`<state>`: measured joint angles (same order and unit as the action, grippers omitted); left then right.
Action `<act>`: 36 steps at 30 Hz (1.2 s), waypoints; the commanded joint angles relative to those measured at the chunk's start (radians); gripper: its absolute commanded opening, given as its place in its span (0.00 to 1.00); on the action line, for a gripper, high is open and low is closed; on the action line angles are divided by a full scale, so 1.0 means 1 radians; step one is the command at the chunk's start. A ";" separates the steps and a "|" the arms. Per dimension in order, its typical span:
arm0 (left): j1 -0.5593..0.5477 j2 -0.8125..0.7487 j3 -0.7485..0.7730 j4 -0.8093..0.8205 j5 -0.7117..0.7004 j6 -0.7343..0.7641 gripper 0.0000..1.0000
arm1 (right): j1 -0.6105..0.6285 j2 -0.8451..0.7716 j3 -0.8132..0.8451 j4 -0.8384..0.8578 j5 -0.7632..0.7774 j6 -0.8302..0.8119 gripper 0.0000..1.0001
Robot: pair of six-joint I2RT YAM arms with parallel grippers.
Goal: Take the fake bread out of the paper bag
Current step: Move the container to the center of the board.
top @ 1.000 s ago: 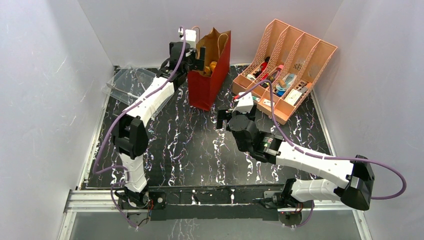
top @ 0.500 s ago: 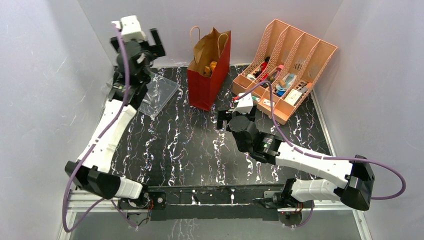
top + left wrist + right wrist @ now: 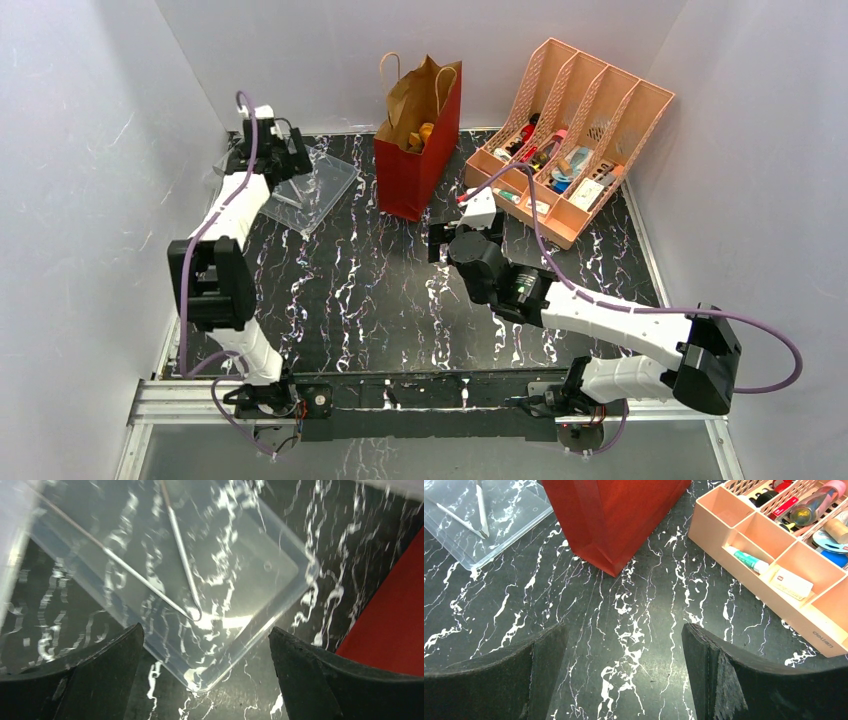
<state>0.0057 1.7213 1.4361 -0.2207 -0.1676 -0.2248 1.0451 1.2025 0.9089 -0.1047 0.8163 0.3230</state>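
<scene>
Fake bread (image 3: 425, 131) inside upright paper bag (image 3: 412, 180), top centre of overhead view. Left pincer (image 3: 202, 630) spread, empty, over clear tray (image 3: 260, 575), upper left. Right pincer (image 3: 624, 630) spread, empty, just below bag. Judgement: descend into mouth from straight above; steady bag wall against tipping.

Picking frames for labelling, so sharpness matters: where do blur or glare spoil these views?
Left wrist view: motion-smeared, with white glare on the clear tray. Right wrist view: crisp on the red paper bag and the pink organizer, no glare. Top view: evenly lit and sharp, only soft shadows.
</scene>
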 commanded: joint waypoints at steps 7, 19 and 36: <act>-0.012 0.107 -0.001 -0.042 0.271 0.118 0.93 | -0.004 0.031 0.057 0.044 -0.013 0.032 0.83; -0.152 0.230 0.038 -0.122 0.131 0.249 0.89 | -0.004 0.012 0.025 0.048 -0.012 0.045 0.84; -0.162 0.297 0.013 -0.109 0.025 0.240 0.84 | -0.010 -0.016 -0.021 0.048 -0.012 0.055 0.84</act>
<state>-0.1569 2.0251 1.4474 -0.3146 -0.1253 0.0049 1.0386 1.2167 0.8884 -0.1014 0.7933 0.3692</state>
